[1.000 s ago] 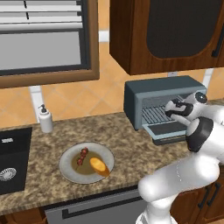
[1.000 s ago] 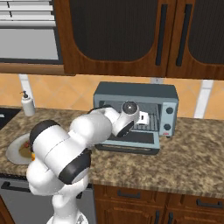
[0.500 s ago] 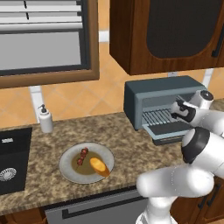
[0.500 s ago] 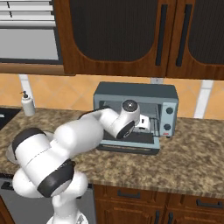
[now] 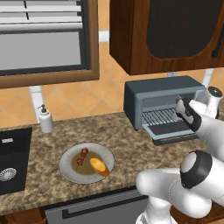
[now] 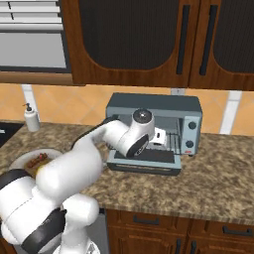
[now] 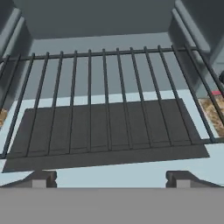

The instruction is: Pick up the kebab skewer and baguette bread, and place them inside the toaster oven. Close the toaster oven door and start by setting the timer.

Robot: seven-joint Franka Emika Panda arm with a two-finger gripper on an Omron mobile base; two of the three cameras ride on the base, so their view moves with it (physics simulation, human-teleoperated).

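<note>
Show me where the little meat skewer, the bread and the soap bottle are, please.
kebab skewer (image 5: 82, 156), left base view, on its middle chunks.
baguette bread (image 5: 100, 166), left base view, middle of the loaf.
soap bottle (image 5: 45, 120), left base view, on its white body.

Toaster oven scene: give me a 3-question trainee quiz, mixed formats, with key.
1. True or false: the toaster oven door is closed.
2. Where does the baguette bread lie? A) on the wire rack B) on the plate C) in the sink
3. Fill in: the kebab skewer lies ___ the baguette bread on the plate.

Key: 1 false, it is folded down open. 2 B. 3 beside. The gripper faces the bare rack, fingers apart, holding nothing.
</note>
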